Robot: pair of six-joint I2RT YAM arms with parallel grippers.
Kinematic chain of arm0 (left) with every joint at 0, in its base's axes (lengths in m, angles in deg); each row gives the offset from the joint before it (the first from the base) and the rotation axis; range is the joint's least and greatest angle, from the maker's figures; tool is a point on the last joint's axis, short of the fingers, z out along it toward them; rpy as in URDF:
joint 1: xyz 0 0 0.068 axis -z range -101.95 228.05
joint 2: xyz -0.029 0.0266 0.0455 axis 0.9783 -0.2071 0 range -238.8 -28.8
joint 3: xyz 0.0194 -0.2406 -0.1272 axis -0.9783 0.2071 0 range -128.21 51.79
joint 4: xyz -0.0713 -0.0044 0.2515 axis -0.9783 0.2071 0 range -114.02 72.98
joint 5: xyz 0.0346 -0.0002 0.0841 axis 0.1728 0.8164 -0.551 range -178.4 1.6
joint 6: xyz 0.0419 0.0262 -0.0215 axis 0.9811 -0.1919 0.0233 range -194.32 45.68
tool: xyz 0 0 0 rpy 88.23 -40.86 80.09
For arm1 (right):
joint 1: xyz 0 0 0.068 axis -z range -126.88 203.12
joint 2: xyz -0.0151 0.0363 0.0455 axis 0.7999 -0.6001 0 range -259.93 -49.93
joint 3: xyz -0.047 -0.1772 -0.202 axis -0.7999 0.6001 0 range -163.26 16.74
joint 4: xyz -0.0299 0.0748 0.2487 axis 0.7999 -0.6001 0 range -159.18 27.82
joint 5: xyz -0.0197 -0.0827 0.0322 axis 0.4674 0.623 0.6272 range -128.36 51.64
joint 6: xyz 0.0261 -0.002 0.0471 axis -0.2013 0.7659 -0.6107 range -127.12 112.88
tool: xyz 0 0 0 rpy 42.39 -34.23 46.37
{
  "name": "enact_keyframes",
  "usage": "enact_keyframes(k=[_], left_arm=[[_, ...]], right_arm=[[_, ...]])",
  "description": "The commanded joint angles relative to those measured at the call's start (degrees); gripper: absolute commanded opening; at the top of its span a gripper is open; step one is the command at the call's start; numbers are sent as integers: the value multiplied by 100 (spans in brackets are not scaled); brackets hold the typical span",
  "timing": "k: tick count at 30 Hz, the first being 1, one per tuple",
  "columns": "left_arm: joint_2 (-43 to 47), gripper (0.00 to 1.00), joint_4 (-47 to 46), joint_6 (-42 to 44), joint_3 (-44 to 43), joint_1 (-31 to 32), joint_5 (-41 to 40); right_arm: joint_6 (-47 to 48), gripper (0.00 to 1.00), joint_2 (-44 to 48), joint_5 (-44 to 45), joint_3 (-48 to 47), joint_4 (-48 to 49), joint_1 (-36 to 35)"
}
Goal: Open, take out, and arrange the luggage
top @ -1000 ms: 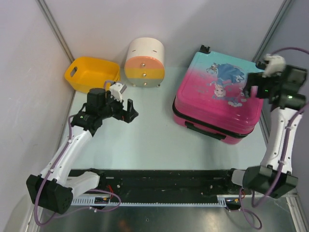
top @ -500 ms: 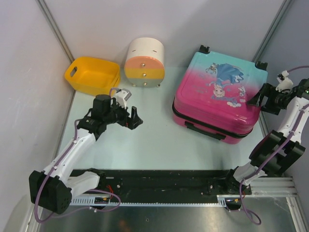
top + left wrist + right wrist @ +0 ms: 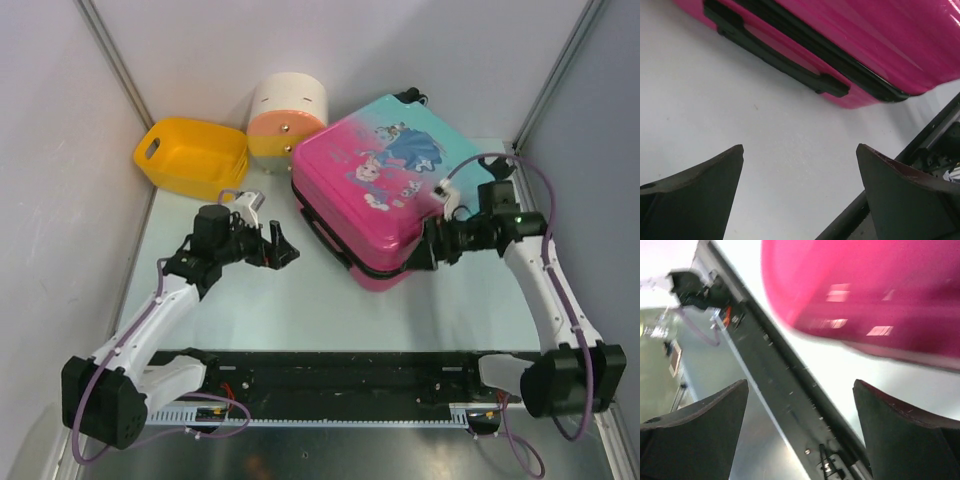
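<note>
The luggage (image 3: 385, 190), a teal-to-pink hard-shell suitcase with a princess print, lies flat and shut in the middle of the table, turned at an angle. Its far left corner is by the round drawer box. My left gripper (image 3: 281, 250) is open and empty, just left of the suitcase's near left side. In the left wrist view (image 3: 800, 165) I see the pink side (image 3: 890, 45) with its black handle (image 3: 775, 55) ahead. My right gripper (image 3: 432, 248) is open at the suitcase's near right corner. The right wrist view (image 3: 800, 395) is blurred, with the pink shell (image 3: 880, 295) above the fingers.
A yellow plastic basket (image 3: 190, 155) stands at the back left. A cream-orange-yellow round drawer box (image 3: 285, 112) stands beside it, against the suitcase. The black base rail (image 3: 340, 375) runs along the table's near edge. Grey walls close in on both sides.
The suitcase has slid left and turned, from the back right to the middle by the drawer box. My right arm swung down and left to its near right corner. The left gripper barely moved.
</note>
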Motion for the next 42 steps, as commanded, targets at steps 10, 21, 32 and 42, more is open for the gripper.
enact_keyframes(k=[10, 21, 32, 42], left_arm=[[-1782, 94, -462, -2119, -572, 33, -756], [-3662, 84, -1183, -2971, -1355, 498, -809], [-4745, 58, -1342, -3148, -1752, 868, -651], [-4245, 0, -999, -2841, -1208, 824, -1029]], right_arm=[[-198, 100, 2027, 558, 43, 441, 1137], [321, 100, 1474, 507, 34, 670, 3634], [1471, 100, 868, -19, 43, 477, 5390], [4541, 100, 59, -547, 43, -1435, 6069]])
